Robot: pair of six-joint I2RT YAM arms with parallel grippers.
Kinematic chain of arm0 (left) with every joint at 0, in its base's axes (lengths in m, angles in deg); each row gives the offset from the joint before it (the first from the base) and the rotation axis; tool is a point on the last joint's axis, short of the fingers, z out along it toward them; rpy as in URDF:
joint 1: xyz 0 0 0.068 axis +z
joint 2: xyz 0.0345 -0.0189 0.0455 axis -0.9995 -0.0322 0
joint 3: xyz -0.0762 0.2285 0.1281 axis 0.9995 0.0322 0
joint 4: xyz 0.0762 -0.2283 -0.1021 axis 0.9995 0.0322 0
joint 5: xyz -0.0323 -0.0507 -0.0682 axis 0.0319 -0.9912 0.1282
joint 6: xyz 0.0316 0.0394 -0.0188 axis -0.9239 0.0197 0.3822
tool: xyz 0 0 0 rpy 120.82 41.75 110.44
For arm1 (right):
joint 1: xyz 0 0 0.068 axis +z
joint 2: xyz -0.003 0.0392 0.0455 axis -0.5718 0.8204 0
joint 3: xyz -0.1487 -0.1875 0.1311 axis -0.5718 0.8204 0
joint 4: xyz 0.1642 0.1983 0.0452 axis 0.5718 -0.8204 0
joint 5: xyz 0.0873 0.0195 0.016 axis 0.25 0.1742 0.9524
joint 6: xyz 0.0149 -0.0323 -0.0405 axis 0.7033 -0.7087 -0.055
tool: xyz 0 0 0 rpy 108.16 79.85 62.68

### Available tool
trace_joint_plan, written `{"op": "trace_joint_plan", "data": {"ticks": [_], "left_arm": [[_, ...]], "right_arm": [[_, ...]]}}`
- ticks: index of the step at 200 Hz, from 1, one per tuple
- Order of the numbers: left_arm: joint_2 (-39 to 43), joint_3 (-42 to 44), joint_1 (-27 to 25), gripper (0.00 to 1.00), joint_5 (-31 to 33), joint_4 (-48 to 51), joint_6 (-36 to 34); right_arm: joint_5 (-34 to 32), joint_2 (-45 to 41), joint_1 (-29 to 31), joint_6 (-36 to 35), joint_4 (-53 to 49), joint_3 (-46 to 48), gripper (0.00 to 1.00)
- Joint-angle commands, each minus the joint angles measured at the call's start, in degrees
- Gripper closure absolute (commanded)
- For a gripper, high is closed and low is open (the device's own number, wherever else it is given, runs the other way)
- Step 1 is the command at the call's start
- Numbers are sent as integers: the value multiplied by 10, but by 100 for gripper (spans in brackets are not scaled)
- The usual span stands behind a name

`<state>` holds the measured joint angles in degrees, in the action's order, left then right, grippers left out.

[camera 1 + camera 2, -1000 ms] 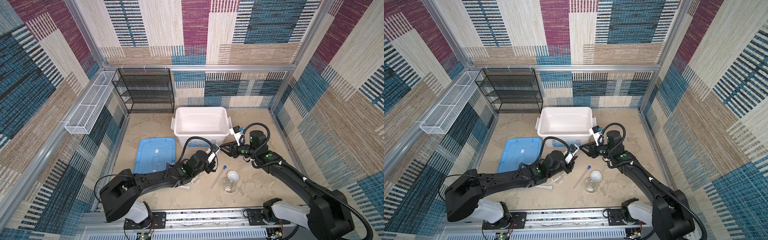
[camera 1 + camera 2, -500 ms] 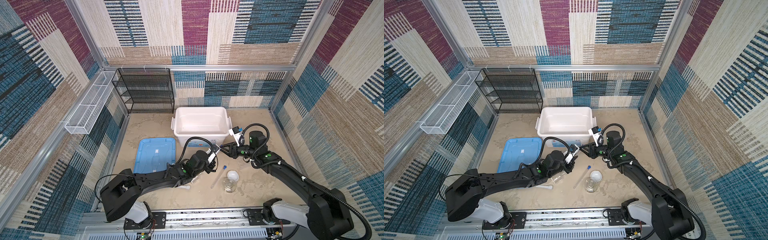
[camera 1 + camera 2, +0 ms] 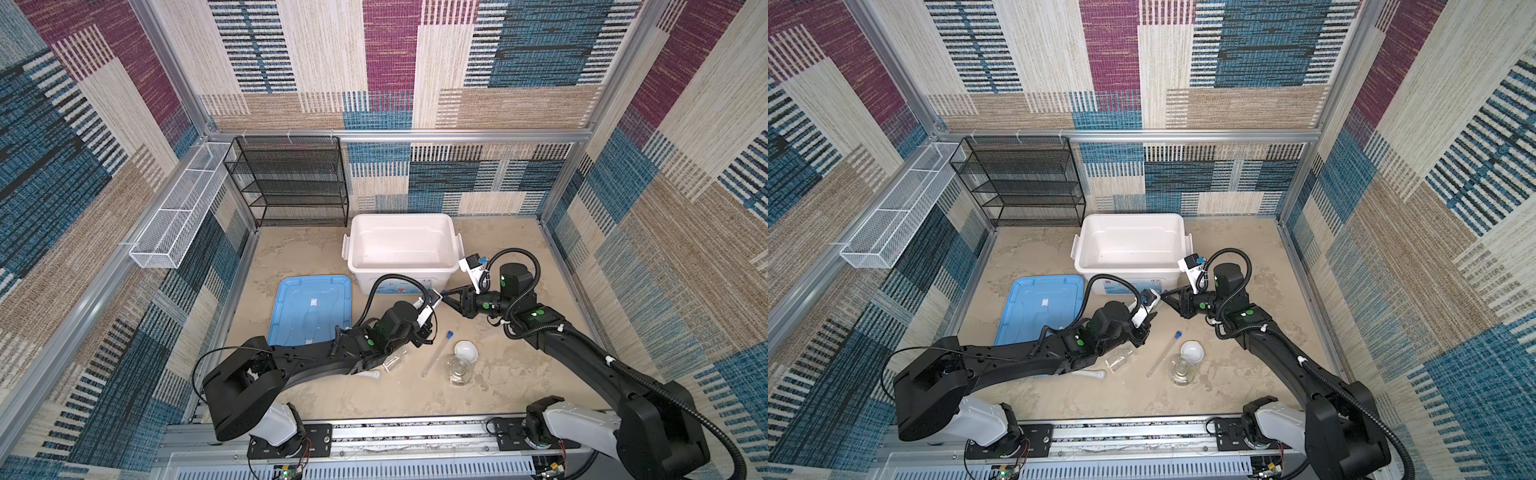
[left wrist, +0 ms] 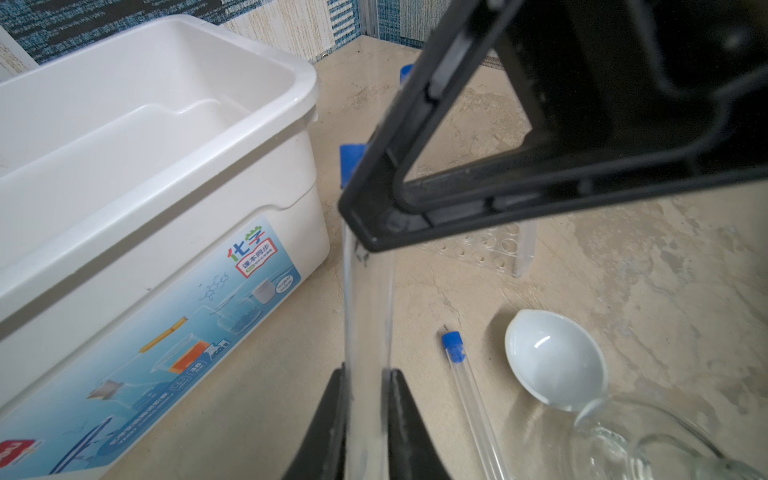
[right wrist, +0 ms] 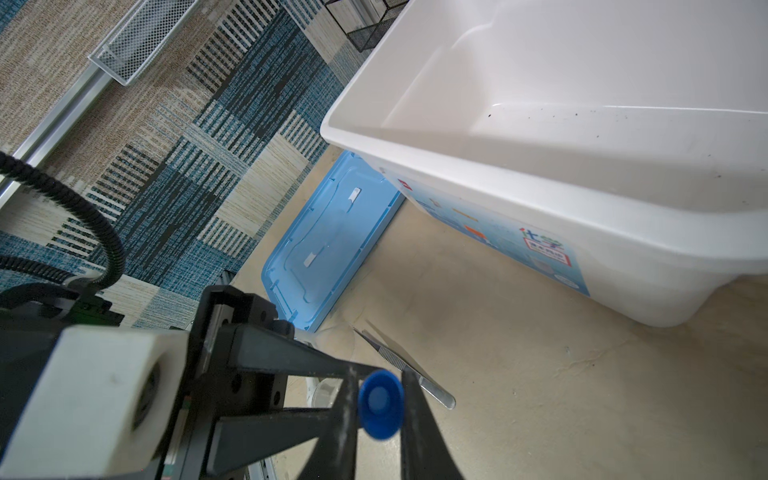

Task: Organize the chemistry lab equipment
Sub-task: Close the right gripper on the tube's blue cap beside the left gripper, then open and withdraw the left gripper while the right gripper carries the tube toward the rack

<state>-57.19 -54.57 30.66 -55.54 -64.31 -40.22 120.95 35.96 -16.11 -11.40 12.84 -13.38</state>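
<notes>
Right now the R gripper (image 5: 380,376) is pinched nearly closed on the blue cap (image 5: 381,409) of a test tube (image 4: 368,316). The L gripper (image 4: 368,372) is narrow too, fingers against the tube's clear body. The tube is held off the floor betw. both, just in front of the white bin (image 4: 124,232).

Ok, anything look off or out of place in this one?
One thing: a single test tube is gripped by both arms, the left hand on the glass and the right hand shut on its blue cap. Probably a handover, not a fault. Nothing looks spilled or broken.
</notes>
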Motion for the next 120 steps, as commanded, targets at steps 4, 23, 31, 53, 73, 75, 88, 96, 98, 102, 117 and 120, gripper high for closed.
{"op": "trace_joint_plan", "data": {"ticks": [4,23,31,53,73,75,88,96,98,102,117,120], "left_arm": [[6,3,0,63,22,-8,11],[11,6,1,35,33,-5,18],[13,8,1,30,36,-3,20],[17,11,1,22,42,7,22],[20,11,1,19,47,27,23],[20,11,1,19,48,28,23],[21,10,1,18,52,43,25],[21,10,1,17,55,51,27],[22,10,1,17,56,52,28],[21,12,1,17,57,55,29],[23,14,1,16,58,63,29],[24,15,1,15,58,64,30]], "right_arm": [[-48,-18,0,-10,-8,-7,86],[-71,-34,0,-13,-32,-14,87],[-86,-42,0,-15,-48,-18,88],[-147,-70,0,-19,-99,-25,88],[-203,-102,0,-17,-140,-29,88],[-208,-105,0,-17,-145,-30,88],[-240,-118,3,-17,-171,-36,88],[-257,-122,6,-18,-186,-39,88],[-262,-123,6,-19,-189,-40,88],[-270,-125,8,-21,-197,-41,88],[-314,-124,14,-24,-220,-49,89],[-322,-124,16,-25,-223,-50,89]]}}
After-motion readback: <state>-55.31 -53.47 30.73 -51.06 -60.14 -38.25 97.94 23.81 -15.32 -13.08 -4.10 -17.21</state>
